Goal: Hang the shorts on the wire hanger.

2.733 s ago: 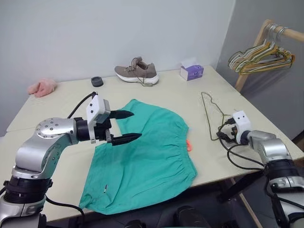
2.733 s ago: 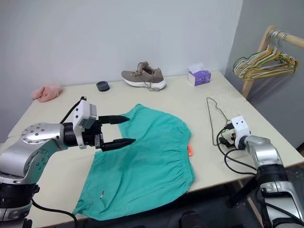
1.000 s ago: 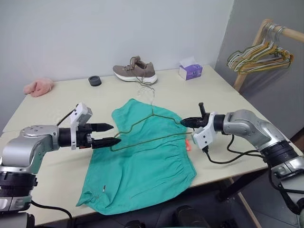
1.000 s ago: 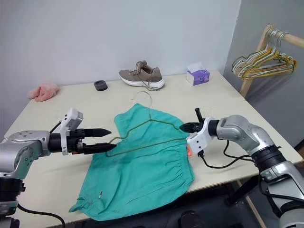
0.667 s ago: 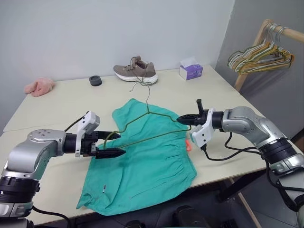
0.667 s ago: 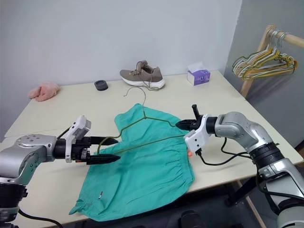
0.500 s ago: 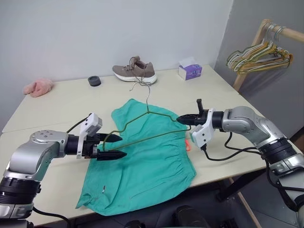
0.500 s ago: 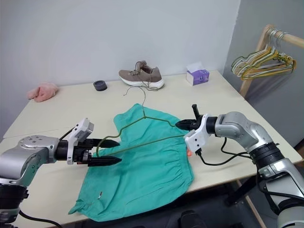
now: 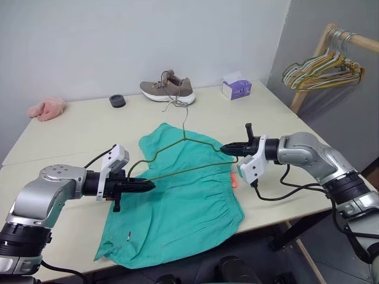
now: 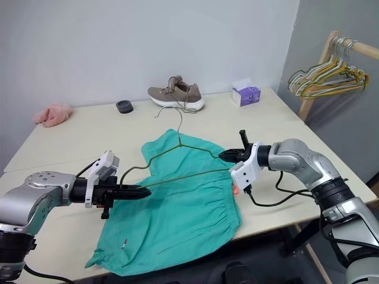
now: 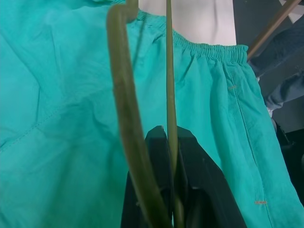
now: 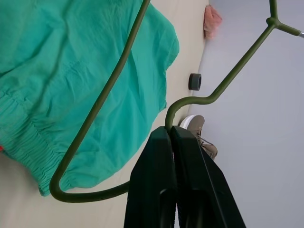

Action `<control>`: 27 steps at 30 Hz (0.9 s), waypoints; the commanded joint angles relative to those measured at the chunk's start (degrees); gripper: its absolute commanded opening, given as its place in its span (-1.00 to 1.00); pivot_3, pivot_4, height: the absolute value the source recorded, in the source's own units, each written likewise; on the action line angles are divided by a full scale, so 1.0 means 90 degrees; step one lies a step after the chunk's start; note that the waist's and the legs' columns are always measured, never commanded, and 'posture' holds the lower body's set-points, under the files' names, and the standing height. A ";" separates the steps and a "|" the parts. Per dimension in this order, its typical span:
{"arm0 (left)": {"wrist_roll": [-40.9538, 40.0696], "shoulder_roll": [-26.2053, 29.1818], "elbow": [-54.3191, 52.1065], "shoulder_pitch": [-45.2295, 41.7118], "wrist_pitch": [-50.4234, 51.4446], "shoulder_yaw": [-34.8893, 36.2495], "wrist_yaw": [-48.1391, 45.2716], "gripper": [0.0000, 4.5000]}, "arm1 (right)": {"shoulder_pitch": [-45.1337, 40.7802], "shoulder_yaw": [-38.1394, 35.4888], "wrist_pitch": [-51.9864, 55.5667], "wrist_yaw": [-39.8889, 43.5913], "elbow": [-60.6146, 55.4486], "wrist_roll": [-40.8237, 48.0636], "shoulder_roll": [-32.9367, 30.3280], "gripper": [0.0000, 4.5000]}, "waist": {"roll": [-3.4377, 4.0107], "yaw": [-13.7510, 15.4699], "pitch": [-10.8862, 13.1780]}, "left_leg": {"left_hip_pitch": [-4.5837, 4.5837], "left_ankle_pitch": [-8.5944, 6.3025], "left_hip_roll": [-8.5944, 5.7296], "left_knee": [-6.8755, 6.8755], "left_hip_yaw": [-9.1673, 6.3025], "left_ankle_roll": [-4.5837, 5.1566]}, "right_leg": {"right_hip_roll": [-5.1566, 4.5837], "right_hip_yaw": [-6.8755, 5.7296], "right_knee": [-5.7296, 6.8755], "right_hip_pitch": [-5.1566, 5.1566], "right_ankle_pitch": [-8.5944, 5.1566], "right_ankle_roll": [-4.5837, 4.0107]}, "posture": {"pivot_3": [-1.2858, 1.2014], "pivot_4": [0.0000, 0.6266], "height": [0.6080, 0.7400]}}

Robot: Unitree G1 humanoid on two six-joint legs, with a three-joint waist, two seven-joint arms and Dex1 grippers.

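Note:
The teal-green shorts (image 9: 177, 204) lie spread flat on the table, waistband toward the right with a small orange tag at its edge. The thin olive wire hanger (image 9: 189, 170) hangs just above them, held between both arms, its hook (image 9: 185, 121) pointing toward the back of the table. My left gripper (image 9: 148, 185) is shut on the hanger's left corner; in the left wrist view the wire (image 11: 124, 109) runs between the closed fingers (image 11: 190, 156). My right gripper (image 9: 225, 150) is shut on the hanger's right corner (image 12: 185, 102), above the waistband.
A brown shoe (image 9: 169, 89), a small black round object (image 9: 117, 100) and a purple tissue box (image 9: 237, 89) stand along the table's back. A pink fuzzy cloth (image 9: 44, 108) lies at the far left. A wooden rack with several hangers (image 9: 323, 65) stands past the right edge.
My left gripper's fingers, open around the hanger's left corner half a second ago, have closed on the wire. The right gripper keeps its hold and has not moved.

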 commanded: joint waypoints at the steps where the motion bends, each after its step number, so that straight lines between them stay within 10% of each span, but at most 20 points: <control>1: -0.0060 0.0011 -0.0239 -0.0072 -0.0017 0.0084 0.0070 -0.99 | 0.0030 -0.0106 -0.0112 0.0243 -0.0439 0.0468 0.0020 -1.00 | 0.0000 0.0000 0.0000 | 0.0000 0.0000 0.0000 0.0000 0.0000 0.0000 | 0.0000 0.0000 0.0000 0.0000 0.0000 0.0000 | -0.16 -1.00 1.00; 3: -0.0070 0.0003 -0.0250 -0.0070 -0.0003 0.0089 0.0084 -0.99 | 0.0091 -0.0138 -0.0072 0.0362 -0.0491 0.0663 0.0013 -1.00 | 0.0000 0.0001 0.0000 | 0.0000 0.0000 0.0000 0.0001 0.0000 0.0000 | 0.0000 -0.0001 0.0000 0.0001 0.0000 0.0000 | -0.16 -1.00 1.00; 13: -0.0035 -0.0051 -0.0349 -0.0058 -0.0076 0.0056 0.0210 -1.00 | 0.0440 -0.0466 0.0510 0.1053 -0.0952 0.1807 -0.0229 0.58 | -0.0001 0.0009 -0.0001 | 0.0001 0.0000 0.0000 0.0006 -0.0001 0.0000 | -0.0001 -0.0001 0.0002 0.0004 0.0000 0.0000 | -0.16 -1.00 1.00; 16: 0.0173 -0.0041 -0.0374 -0.0068 -0.0409 0.0025 0.0265 -1.00 | 0.0704 -0.0815 0.2410 0.1665 -0.1367 0.2852 -0.0404 0.98 | -0.0001 0.0018 -0.0001 | 0.0001 0.0000 0.0000 0.0006 -0.0002 0.0000 | -0.0001 -0.0001 0.0002 0.0004 0.0000 0.0000 | -0.16 -1.00 1.00; 21: 0.0710 0.0154 -0.0485 -0.0037 -0.1256 -0.0086 0.0170 -1.00 | 0.0992 -0.1175 0.6859 0.2482 -0.2824 0.4756 -0.0834 0.98 | 0.0000 0.0067 -0.0001 | -0.0001 0.0000 0.0000 0.0006 -0.0006 0.0001 | -0.0004 -0.0004 -0.0002 0.0005 0.0015 -0.0025 | -0.17 -1.00 1.00; 27: 0.1016 0.0211 -0.0540 -0.0100 -0.1746 -0.0114 0.0195 -1.00 | 0.0857 -0.0879 0.9143 0.2695 -0.3639 0.5204 -0.0789 0.98 | 0.0003 0.0037 -0.0002 | 0.0002 -0.0001 0.0006 0.0002 -0.0005 0.0001 | -0.0001 -0.0007 0.0000 0.0001 0.0000 0.0001 | -0.16 -1.00 1.00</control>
